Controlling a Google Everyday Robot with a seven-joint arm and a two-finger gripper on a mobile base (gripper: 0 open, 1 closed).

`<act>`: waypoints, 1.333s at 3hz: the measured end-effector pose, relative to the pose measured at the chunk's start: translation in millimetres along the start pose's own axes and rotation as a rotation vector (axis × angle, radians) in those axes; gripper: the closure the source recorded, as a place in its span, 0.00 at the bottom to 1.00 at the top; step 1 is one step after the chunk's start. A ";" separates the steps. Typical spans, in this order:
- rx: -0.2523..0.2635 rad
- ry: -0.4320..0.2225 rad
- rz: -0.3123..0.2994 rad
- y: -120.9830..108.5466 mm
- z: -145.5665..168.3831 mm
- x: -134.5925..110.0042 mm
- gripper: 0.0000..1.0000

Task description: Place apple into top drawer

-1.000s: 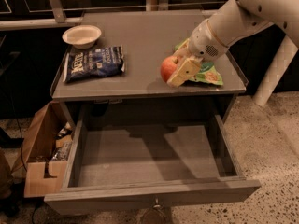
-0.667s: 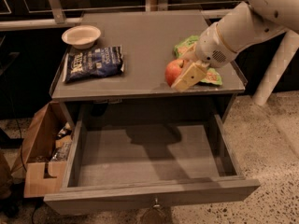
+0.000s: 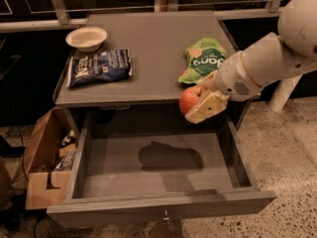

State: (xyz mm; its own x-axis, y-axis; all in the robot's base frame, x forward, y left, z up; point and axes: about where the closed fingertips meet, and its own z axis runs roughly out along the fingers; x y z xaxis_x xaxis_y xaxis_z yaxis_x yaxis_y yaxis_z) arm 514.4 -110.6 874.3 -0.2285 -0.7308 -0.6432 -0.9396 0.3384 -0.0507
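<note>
Gripper (image 3: 201, 99): clamping the apple (image 3: 188, 101) between 2 fingers, hovering just off the counter's (image 3: 158, 43) front edge near its right corner, above the open top drawer's (image 3: 158, 209) right rear.

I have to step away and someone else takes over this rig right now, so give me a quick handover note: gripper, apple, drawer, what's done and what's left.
Gripper: fingers shut on the apple, held in the air just past the front edge of the cabinet top.
Top drawer: pulled fully open, nothing visible inside; the apple hangs over its rear right part.
Done: apple grasped and off the cabinet top, drawer open.
Left: lower the apple into the drawer, release it, pull the arm clear.
Also on top: green snack bag close behind the gripper, blue chip bag, bowl.
</note>
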 end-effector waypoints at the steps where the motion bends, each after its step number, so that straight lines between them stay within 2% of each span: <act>1: -0.004 0.002 0.004 1.6 1.1 2.3 1.00; 2: -0.010 0.000 0.033 3.9 14.2 10.6 1.00; 3: -0.016 -0.023 0.138 22.3 47.9 40.4 1.00; 4: -0.016 -0.023 0.139 22.4 48.1 40.5 1.00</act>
State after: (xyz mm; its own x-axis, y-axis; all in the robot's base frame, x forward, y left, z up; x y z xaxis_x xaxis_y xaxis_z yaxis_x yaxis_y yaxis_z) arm 496.4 -104.1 810.4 -0.3508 -0.6639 -0.6604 -0.9034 0.4255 0.0522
